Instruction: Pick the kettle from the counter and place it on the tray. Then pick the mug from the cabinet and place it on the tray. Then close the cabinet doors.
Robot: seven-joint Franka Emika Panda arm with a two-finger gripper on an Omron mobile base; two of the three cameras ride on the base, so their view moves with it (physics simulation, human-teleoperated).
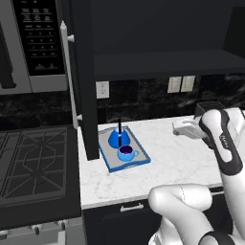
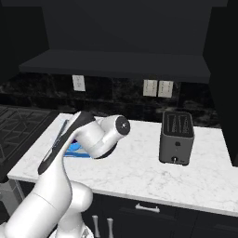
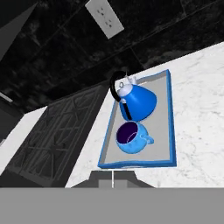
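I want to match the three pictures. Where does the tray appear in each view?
Left base view: the tray lies centre, on the counter beside the stove.
Right base view: a blue strip of it shows left of centre, behind the arm.
Hand view: centre, rim.
Shared landmark: the wall outlet.

No readable text for you here. The microwave [image 1: 36, 43] keypad shows rows of small marks, too blurred to read; nothing legible on the toaster [image 2: 176, 137].
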